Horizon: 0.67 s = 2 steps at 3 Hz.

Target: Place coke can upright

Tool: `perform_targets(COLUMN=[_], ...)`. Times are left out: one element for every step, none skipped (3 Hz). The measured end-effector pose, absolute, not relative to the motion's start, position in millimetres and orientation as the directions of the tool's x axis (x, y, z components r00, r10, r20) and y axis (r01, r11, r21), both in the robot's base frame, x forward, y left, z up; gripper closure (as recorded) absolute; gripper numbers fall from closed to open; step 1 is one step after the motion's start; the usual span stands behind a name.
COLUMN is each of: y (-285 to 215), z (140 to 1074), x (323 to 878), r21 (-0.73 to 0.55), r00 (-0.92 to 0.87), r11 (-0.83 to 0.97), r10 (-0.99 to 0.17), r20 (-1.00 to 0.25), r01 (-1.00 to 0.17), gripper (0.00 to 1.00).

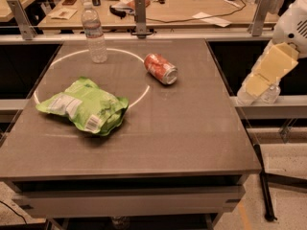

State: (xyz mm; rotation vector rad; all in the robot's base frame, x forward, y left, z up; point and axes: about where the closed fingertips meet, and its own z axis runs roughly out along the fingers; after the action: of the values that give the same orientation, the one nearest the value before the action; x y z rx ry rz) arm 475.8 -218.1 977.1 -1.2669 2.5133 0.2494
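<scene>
The coke can (160, 68) is red-orange with white markings and a silver end. It lies on its side on the grey table (192, 138), right of centre towards the back, on the white circle line. My gripper (261, 78), cream-coloured on a white arm, hangs off the table's right edge, well to the right of the can and not touching it. It holds nothing that I can see.
A clear plastic water bottle (94, 32) stands upright at the back left. A green chip bag (85, 105) lies left of centre. A railing and a cluttered wooden desk (182, 6) run behind the table. The floor lies at right.
</scene>
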Motion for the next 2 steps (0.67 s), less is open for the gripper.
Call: perform_targets(y=[-212,-210], z=[973,959], x=[489,506], r21=[0.043,0.029], r00=[-0.677,-0.759], r11=[0.712,0.800], r10=[-0.644,-0.556], r20=[-0.356,-0.339], r01=[-0.701,-0.599], gripper=[0.00,0.00])
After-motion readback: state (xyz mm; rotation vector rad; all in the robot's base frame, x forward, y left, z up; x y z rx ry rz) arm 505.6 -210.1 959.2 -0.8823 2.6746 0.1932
